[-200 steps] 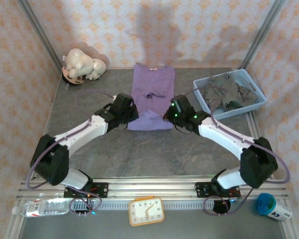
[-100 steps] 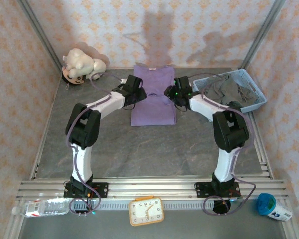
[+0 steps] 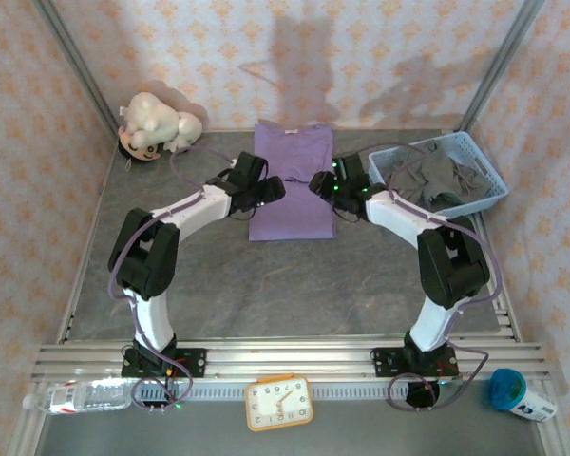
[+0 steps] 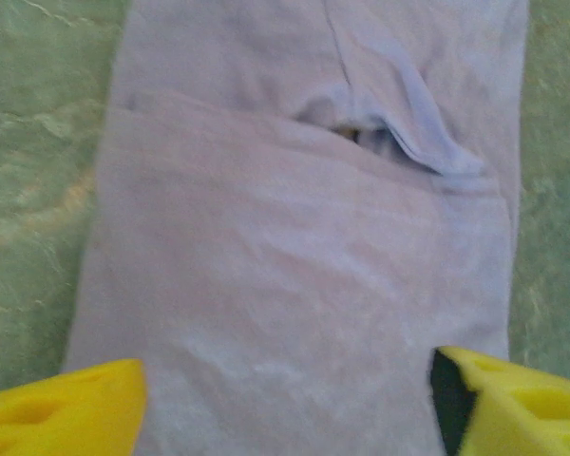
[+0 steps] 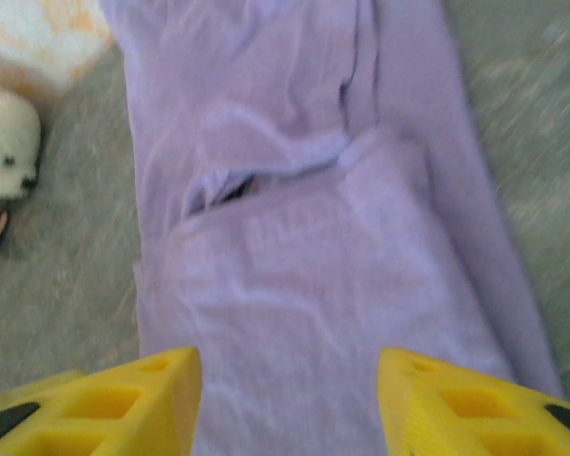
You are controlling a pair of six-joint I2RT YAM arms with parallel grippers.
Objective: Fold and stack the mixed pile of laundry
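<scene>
The lilac-purple shirt (image 3: 292, 185) lies flat at the back middle of the table, with a folded layer across it (image 4: 294, 285) (image 5: 323, 275). My left gripper (image 3: 272, 188) hovers at its left edge and my right gripper (image 3: 317, 186) at its right edge. Both stand open above the cloth. In the wrist views the left gripper (image 4: 285, 418) and right gripper (image 5: 290, 408) show yellow fingers (image 4: 66, 408) (image 5: 104, 399) spread wide with only shirt beneath. The dark grey-olive shirt (image 3: 435, 179) lies crumpled in the basket.
The light blue lattice basket (image 3: 484, 169) stands at the back right, close to my right arm. A white plush toy (image 3: 157, 123) sits at the back left corner. A clock (image 3: 278, 403), a bottle (image 3: 81, 394) and a cup (image 3: 518, 392) line the near rail.
Both arms reached from the shirt's near hem toward its middle and both grippers went from shut to open, letting the cloth go. Since half a second ago they drew slightly nearer.
</scene>
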